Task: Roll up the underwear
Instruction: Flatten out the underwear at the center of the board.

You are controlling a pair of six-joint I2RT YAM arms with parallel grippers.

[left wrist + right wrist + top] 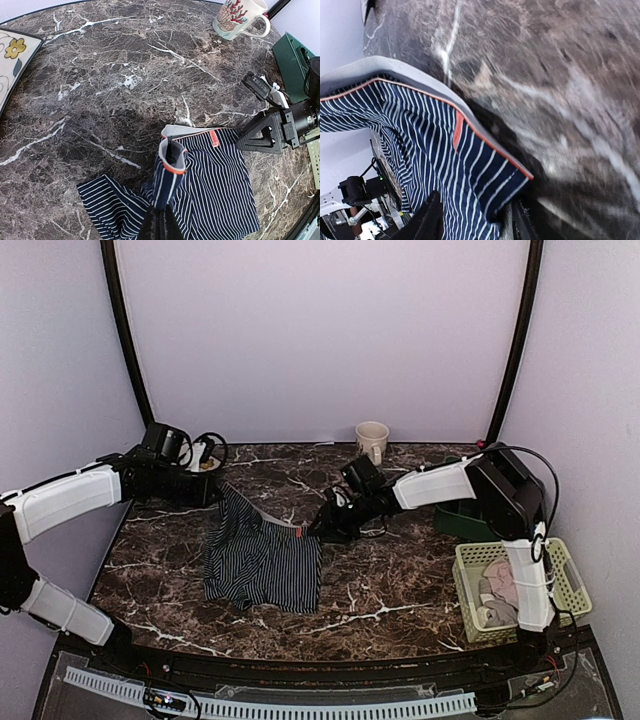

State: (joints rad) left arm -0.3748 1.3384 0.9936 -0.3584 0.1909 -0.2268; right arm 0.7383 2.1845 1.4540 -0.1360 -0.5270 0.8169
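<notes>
The navy striped underwear (262,560) lies spread on the marble table, waistband towards the back. My left gripper (222,495) is shut on its left waistband corner and holds that part lifted; in the left wrist view the gripper (161,217) pinches a raised fold of the underwear (215,185). My right gripper (318,528) is low at the right waistband corner. In the right wrist view the gripper (475,225) has its fingers apart, with the corner of the underwear (485,170) lying between them. The pink underwear (497,575) lies in the basket.
A beige mug (372,438) stands at the back centre. A dark green container (460,520) sits beneath the right arm. A pale green basket (565,590) is at the front right. A flowered plate (12,55) lies at the back left.
</notes>
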